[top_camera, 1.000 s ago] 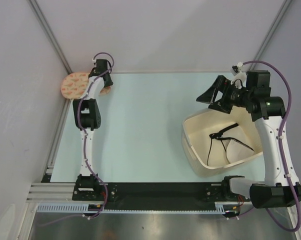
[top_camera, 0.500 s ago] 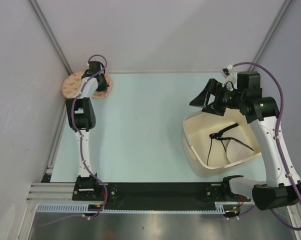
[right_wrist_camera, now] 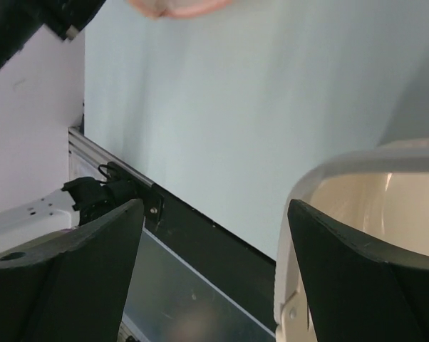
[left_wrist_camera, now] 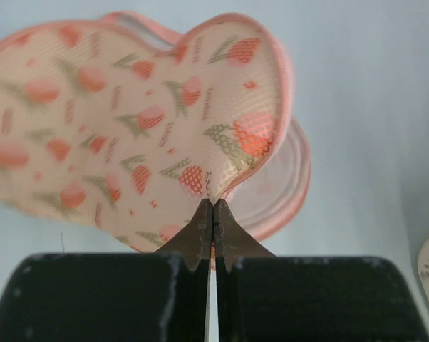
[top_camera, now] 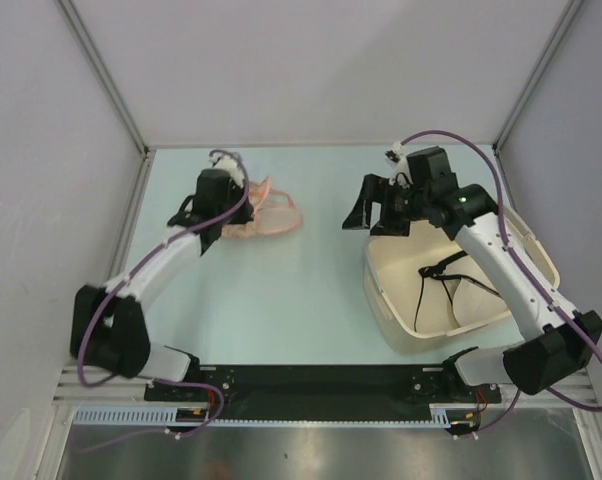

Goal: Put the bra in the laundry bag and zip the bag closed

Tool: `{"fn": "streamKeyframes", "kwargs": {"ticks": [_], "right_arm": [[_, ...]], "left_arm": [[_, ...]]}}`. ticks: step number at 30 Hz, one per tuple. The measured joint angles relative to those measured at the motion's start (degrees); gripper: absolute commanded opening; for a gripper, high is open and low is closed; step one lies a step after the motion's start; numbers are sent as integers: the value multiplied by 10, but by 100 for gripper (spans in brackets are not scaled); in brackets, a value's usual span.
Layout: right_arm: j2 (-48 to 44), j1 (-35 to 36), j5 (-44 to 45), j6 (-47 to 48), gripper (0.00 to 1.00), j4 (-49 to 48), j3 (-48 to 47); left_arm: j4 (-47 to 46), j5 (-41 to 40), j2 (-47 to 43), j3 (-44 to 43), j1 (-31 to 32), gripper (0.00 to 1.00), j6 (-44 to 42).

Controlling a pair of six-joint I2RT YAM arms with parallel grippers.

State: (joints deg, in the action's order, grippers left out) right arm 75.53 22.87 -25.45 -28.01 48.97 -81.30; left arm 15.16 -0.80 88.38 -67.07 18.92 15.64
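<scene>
From above, the left gripper is pressed together on an edge near the middle of the laundry bag, which sits in the far-left part of the table, away from both edges, with bare surface out to the near edge. The right gripper hangs spread beside the cream basket at the right edge; the bra lies inside it. In the left wrist view, the left gripper pinches the bag's edge, lifting one flap upright. In the right wrist view, the spread right gripper frames open table and the basket rim.
</scene>
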Motion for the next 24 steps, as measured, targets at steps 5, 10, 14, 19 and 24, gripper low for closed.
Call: {"fn": "streamKeyframes", "kwargs": {"ticks": [5,10,14,19,24], "right_arm": [[78,69,37,1,55,-35,-38],[202,133,66,-17,52,-97,-96],[293,185,100,-28,57,-133,-118],[395,240,122,-34,59,-159,-137],[492,263,124,-30,52,-177,-202]], "left_arm": [[-116,6,-202,236,-22,0,61],[-148,-35,-444,445,-16,0,209],[-102,-112,-660,534,-13,0,358],[39,-186,-776,534,-13,0,492],[210,-190,-749,516,-13,0,619]]}}
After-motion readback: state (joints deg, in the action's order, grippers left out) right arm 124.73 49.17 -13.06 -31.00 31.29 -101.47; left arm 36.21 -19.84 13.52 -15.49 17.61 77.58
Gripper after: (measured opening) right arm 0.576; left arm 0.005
